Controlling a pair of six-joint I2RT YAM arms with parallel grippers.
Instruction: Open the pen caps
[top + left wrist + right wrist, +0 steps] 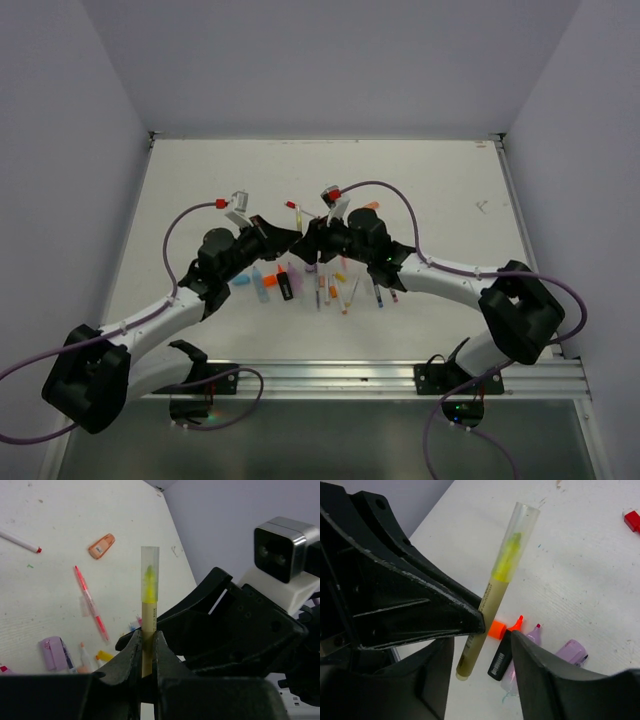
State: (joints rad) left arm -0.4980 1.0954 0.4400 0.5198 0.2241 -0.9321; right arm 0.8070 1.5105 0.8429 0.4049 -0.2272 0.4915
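Observation:
My left gripper is shut on the beige barrel of a yellow highlighter pen and holds it level above the table. Its clear cap covers the yellow tip. In the right wrist view the same pen and its clear cap are between my right gripper's open fingers, which flank the barrel's rear end without gripping it. In the top view the two grippers meet near the table's middle, left and right.
Several pens and highlighters lie under the grippers, with an orange-tipped black highlighter, a purple highlighter and a purple cap. A pink pen, an orange cap and a red cap lie farther off.

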